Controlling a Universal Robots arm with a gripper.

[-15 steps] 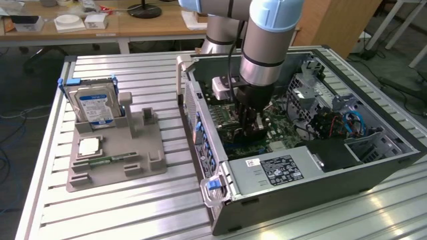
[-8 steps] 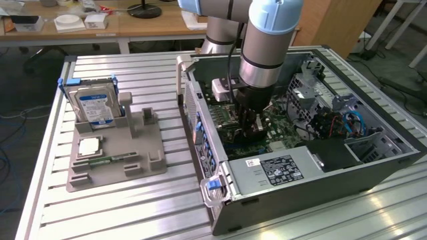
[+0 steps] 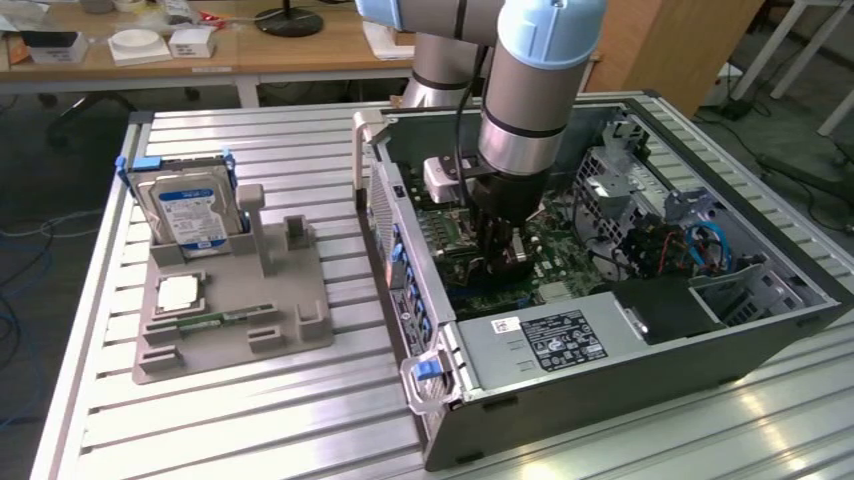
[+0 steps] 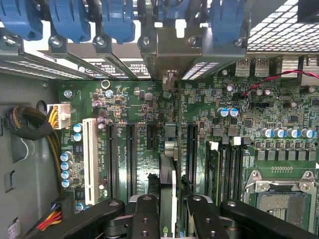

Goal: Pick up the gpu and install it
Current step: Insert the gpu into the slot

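Note:
The gpu (image 4: 168,172) appears edge-on as a thin card standing upright over the green motherboard (image 4: 134,99), between two black expansion slots. Its silver end bracket (image 4: 169,50) reaches the case's rear slot openings. My gripper (image 4: 169,219) is shut on the card's near end, with one black finger (image 4: 145,216) on each face. In the exterior view the gripper (image 3: 507,255) is deep inside the open computer case (image 3: 641,350), low over the motherboard (image 3: 461,255).
A grey fixture (image 3: 300,330) at the exterior view's left holds a silver hard drive (image 3: 191,210), a processor chip (image 3: 180,293) and a small memory stick (image 3: 214,322). Inside the case are the power supply (image 3: 561,335), a white slot (image 4: 90,159), yellow cables (image 4: 52,149) and the processor socket (image 4: 279,199).

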